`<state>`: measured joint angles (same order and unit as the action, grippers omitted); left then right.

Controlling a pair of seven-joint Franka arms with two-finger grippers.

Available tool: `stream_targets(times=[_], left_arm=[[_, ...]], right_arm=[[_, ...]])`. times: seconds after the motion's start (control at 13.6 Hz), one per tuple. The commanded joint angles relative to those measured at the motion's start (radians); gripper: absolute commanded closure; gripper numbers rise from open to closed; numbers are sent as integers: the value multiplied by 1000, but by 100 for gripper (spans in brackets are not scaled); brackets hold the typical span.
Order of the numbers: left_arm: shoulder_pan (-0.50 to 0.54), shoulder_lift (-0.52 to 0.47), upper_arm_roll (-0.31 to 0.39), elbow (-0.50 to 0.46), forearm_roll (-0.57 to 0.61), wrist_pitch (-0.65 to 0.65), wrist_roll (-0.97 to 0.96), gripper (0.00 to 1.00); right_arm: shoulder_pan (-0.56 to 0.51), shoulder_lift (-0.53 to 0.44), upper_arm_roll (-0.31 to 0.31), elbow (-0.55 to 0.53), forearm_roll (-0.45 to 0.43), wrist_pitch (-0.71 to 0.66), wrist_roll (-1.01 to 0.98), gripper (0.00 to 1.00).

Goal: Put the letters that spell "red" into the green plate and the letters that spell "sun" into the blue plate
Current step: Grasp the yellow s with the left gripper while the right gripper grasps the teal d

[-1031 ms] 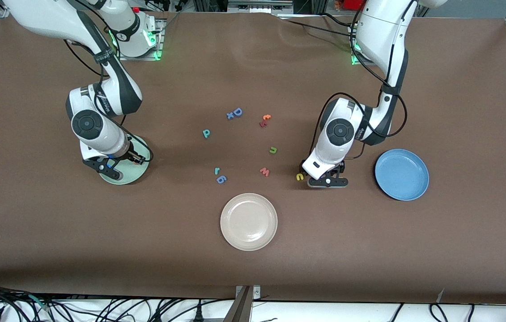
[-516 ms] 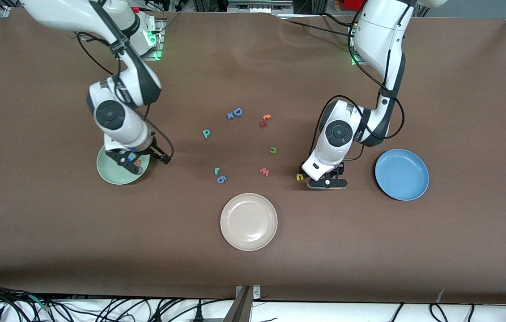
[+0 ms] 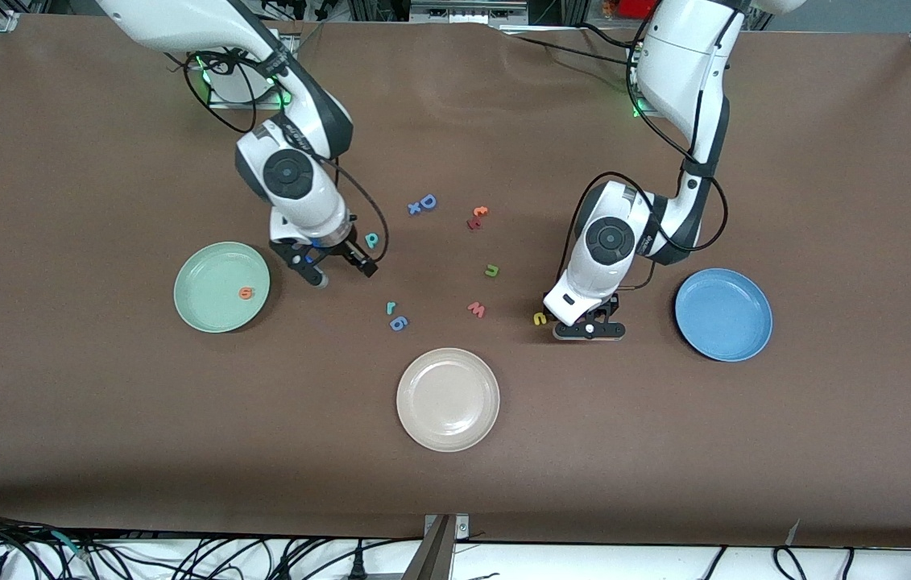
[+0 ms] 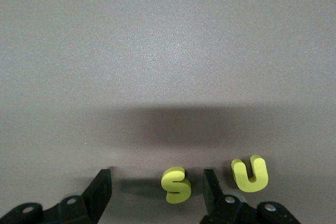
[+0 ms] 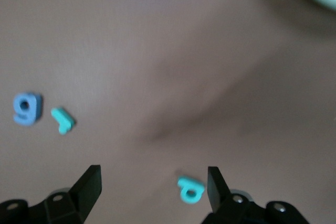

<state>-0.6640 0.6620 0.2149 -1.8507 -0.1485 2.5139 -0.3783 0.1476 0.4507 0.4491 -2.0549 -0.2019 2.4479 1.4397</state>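
One yellow "s" (image 4: 176,184) shows only between left gripper (image 4: 157,190) fingers.

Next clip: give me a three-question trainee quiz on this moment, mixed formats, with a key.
1. True or false: the blue plate holds a letter.
2. Which letter lies in the green plate? A) orange "e" B) teal "r" C) pink "w"
3. Fill in: the yellow "s" lies between the open fingers of the ___ gripper.

Key: 1 false; 2 A; 3 left.
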Motion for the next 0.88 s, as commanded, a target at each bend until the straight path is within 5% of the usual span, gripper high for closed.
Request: stream_targets(times=[0.0, 0.52, 0.81], left_arm=[[-5, 2, 0, 8, 37, 5, -62, 39], [-6, 2, -12, 16, 37, 6, -99, 52], [-6, 4, -12, 16, 37, 6, -99, 63]], right_arm=[[35, 32, -6, -11, -1, 23, 65, 11], [46, 29, -6, -126, -4, 114, 94, 12], [59, 31, -9, -128, -10, 112, 99, 23]])
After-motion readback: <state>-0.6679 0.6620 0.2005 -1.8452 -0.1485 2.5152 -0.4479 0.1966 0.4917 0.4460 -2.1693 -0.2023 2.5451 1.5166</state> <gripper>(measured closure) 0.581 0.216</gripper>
